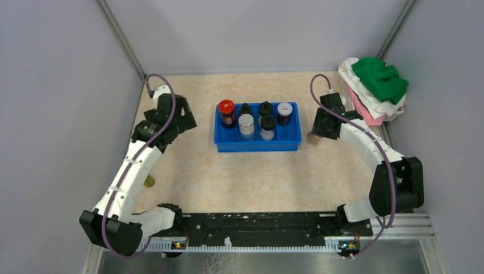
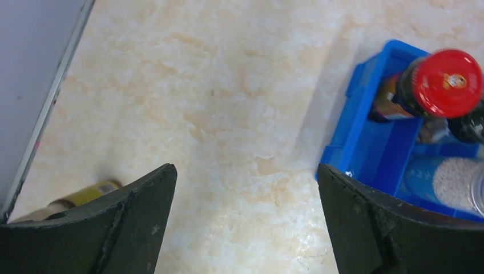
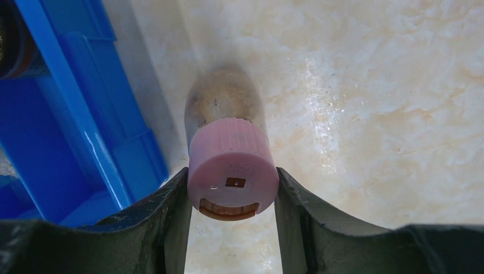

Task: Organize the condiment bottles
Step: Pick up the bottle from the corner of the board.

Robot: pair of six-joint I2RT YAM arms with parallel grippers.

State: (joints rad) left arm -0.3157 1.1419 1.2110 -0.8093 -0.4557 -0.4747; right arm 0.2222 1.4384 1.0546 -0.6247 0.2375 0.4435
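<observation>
Beside the left forearm a small yellowish bottle [image 1: 149,181] sits on the table [image 1: 251,182], partly hidden by the arm. The left end effector [image 2: 245,174] hovers left of the blue tray [image 1: 258,146], jaws spread wide and empty. The right end effector [image 3: 231,178] clenches the pink-capped bottle [image 3: 227,154], which stands on the table just right of the tray. The tray holds several upright bottles, a red-capped bottle [image 1: 226,108] leftmost. Folded cloths [image 1: 376,85] are piled at the far right.

Left claw [image 2: 245,171] wide open, right claw [image 3: 231,171] gripping
</observation>
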